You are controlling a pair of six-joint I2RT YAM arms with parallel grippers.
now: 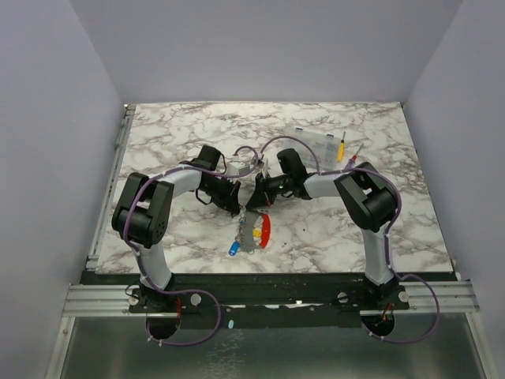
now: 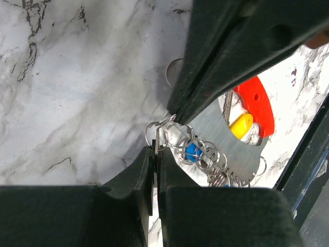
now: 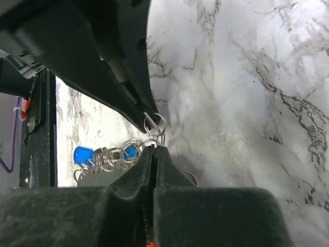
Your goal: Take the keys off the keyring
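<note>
The keys point(image 1: 246, 234) lie as a bunch on the marble just in front of both grippers, strung on a chain of small wire rings point(image 2: 205, 154) beside a grey metal plate point(image 2: 221, 139). One blue key head point(image 2: 193, 151) shows in the left wrist view and two point(image 3: 82, 153) in the right wrist view. My left gripper point(image 2: 155, 149) is shut on a thin silvery blade, apparently a key, at the chain's end. My right gripper point(image 3: 155, 148) is shut on a wire keyring point(image 3: 162, 138) right beside it. The two gripper tips almost touch point(image 1: 245, 196).
A red arc point(image 2: 255, 105) and a yellow piece point(image 2: 241, 125) sit with the plate. One loose ring point(image 2: 170, 69) lies on the marble. A clear box point(image 1: 317, 144) with screwdrivers stands at the back right. The black front rail point(image 2: 303, 154) is close by.
</note>
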